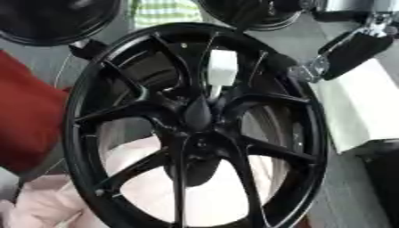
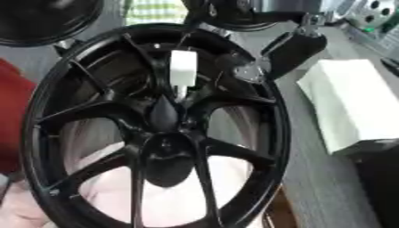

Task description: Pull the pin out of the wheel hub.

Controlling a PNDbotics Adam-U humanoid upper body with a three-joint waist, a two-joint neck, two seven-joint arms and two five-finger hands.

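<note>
Grey surface (image 2: 311, 178) under everything | black wheel hub (image 1: 195, 129) fills centre, spokes facing camera | white pin (image 1: 222, 67) stuck upright just above hub centre, between spokes | white box (image 2: 351, 104) right of rim | right robot hand (image 1: 351, 51) upper right near rim, apart from pin, finger state cannot tell

From my seat the wheel hub (image 1: 195, 129) reads as glossy black painted metal, its smooth spokes catching streaks of light. The pin (image 1: 221, 67) standing in it looks like matt white plastic, with a thin white stem below. The right hand (image 1: 343, 53) is matt black with bright silver metal joints. I see soft pink cloth (image 1: 46, 200) behind the spokes, red fabric (image 1: 27, 120) at the left, and a matt white block (image 2: 351, 102) that may be paper or foam.
</note>
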